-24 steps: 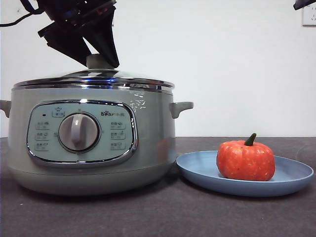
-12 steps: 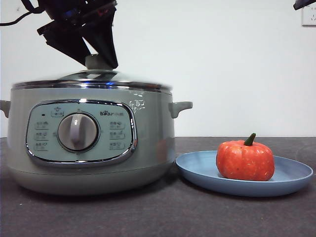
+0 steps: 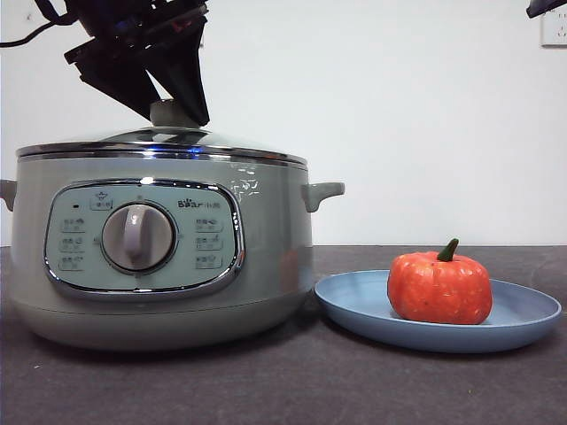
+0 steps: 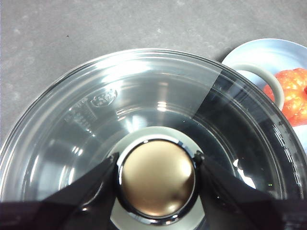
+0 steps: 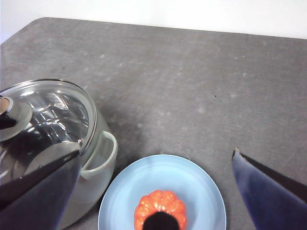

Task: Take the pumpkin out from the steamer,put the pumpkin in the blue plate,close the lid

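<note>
The steamer (image 3: 164, 243) fills one side of the table (image 3: 292, 390), its side handle (image 3: 321, 192) reaching over the rim of the blue plate (image 3: 523, 312) just beside it, so no gripper passes between them. Above the lid (image 3: 159, 142) the left gripper (image 3: 174, 111) occupies the knob (image 4: 157, 178). The pumpkin (image 3: 439, 287) takes the plate's middle; above it the way stands open, and open table lies in front of both

The lid (image 4: 144, 110) is clear glass, glossy, with a polished chrome rim (knob (image 4: 157, 178) cap mirror-like). The steamer (image 3: 266, 266) looks satin sage plastic. The blue plate (image 3: 363, 305) is matt; the pumpkin (image 3: 439, 288) dimpled; the worktop (image 5: 192, 76) rough grey.
</note>
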